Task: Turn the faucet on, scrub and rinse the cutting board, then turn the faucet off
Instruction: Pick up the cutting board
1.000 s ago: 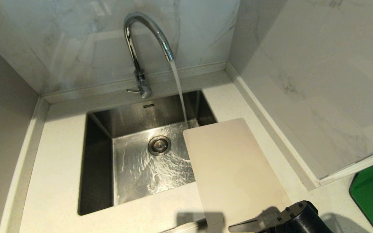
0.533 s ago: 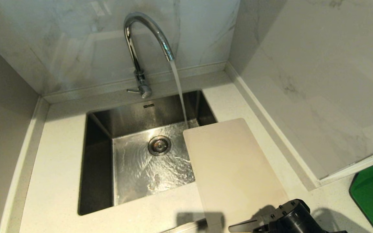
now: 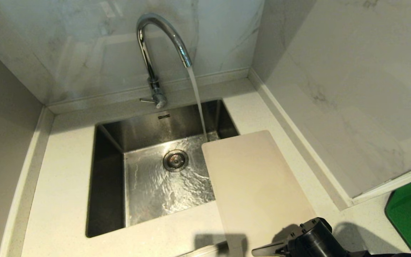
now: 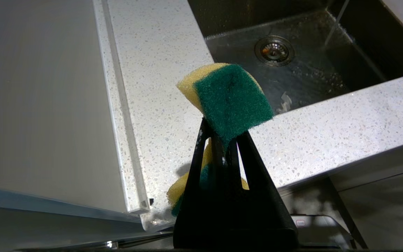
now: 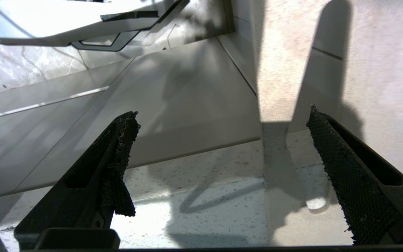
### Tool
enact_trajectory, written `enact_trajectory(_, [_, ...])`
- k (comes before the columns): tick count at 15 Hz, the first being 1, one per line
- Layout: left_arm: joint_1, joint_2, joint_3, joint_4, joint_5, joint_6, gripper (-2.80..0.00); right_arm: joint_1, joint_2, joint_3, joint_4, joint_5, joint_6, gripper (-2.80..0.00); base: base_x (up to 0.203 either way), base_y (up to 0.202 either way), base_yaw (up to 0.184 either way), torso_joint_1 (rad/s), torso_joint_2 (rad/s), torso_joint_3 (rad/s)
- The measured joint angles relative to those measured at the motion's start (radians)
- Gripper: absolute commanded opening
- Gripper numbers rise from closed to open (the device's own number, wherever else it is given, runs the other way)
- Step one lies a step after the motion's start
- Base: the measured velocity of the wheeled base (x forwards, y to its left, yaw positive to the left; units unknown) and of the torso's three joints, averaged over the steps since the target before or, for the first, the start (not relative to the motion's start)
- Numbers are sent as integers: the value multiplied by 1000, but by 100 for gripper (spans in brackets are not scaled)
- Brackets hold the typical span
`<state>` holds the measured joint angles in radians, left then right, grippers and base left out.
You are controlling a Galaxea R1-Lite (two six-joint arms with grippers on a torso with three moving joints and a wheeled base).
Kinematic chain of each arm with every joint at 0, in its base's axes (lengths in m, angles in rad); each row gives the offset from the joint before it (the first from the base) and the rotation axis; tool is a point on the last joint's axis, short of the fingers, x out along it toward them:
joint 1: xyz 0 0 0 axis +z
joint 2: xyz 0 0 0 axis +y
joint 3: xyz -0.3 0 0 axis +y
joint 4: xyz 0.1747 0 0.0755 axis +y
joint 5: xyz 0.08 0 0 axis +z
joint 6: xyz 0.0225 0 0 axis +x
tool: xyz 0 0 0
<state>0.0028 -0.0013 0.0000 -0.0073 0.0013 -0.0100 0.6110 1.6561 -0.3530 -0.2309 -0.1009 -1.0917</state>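
At the sink's right rim, the cutting board (image 3: 259, 185) lies flat, water running from the faucet (image 3: 159, 46). The right gripper (image 5: 222, 154), jaws apart, should be slid squarely over the board's near edge; the left gripper (image 4: 222, 140) is clamped on a sponge (image 4: 229, 98).

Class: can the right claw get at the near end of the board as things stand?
Probably yes. The right claw is open beside the board's near end, which sticks out past the counter edge, with nothing between them.

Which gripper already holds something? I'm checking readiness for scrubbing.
The left gripper: it's shut on the green-and-yellow sponge. The right gripper stands open, empty.
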Motion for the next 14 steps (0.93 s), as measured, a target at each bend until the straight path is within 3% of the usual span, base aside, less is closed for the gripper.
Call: enact_trajectory(14, [0, 0, 0, 0, 0, 0, -280, -53, 140, 5, -82, 0, -25, 0, 0, 0, 0, 0, 0, 0])
